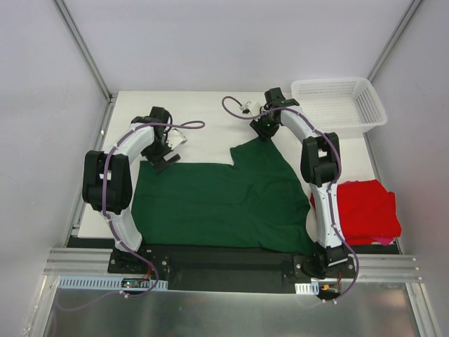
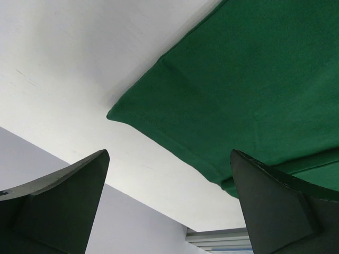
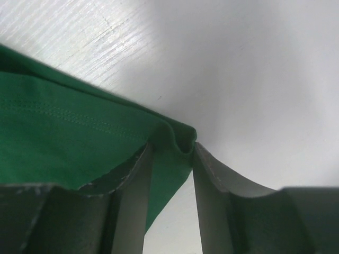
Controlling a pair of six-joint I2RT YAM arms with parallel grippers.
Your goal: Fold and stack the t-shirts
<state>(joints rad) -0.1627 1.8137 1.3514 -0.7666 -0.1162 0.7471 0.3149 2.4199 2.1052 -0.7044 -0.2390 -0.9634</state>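
A dark green t-shirt (image 1: 217,203) lies spread across the middle of the white table (image 1: 203,105). Its far right part reaches up toward my right gripper (image 1: 263,133). In the right wrist view that gripper (image 3: 172,147) has its fingers closed in on the shirt's hemmed corner (image 3: 63,132), and the cloth buckles between them. My left gripper (image 1: 165,160) hovers over the shirt's far left corner. In the left wrist view it (image 2: 169,153) is wide open, with that corner (image 2: 238,79) just ahead of the fingers. A bright red t-shirt (image 1: 365,210) lies bunched at the near right.
A white mesh basket (image 1: 337,105) stands at the far right corner of the table. Grey walls and metal posts close in the sides. The black base rail (image 1: 224,263) runs along the near edge.
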